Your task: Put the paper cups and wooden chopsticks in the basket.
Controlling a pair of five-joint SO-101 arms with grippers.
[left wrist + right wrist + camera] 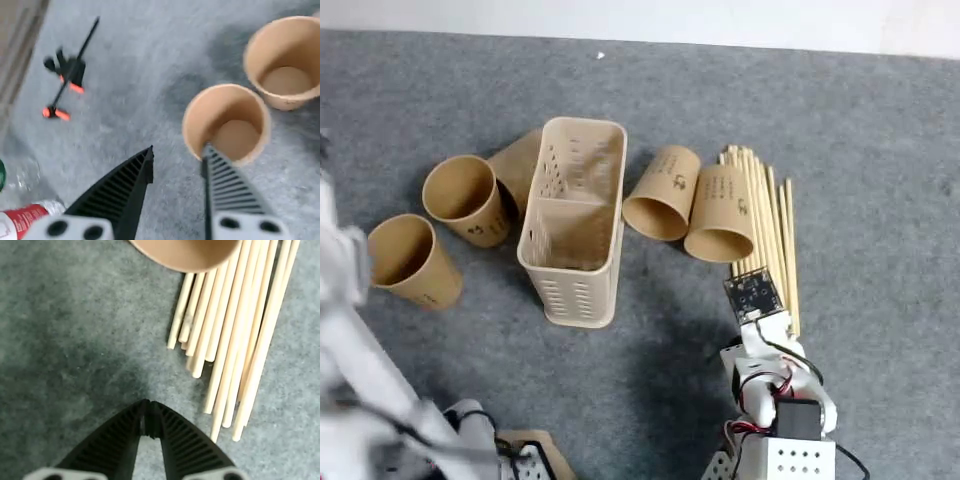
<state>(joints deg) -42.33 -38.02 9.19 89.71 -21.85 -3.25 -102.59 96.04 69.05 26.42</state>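
The left end effector (177, 150) gapes empty, still well above an upright paper cup (227, 125), seemingly to pinch its wall; the right end effector (149, 404), closed on nothing, sits just beside the wooden chopsticks (235, 340); the basket (575, 295) stands between cup and chopsticks.

Brown cups (465, 200), beige basket (577, 298), grey carpet (840, 100)

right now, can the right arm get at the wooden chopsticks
Probably yes. The right tool hangs shut over bare carpet just beside the near ends of the wooden chopsticks, with nothing between them. A paper cup lies over only their far part. The tool would have to open first.
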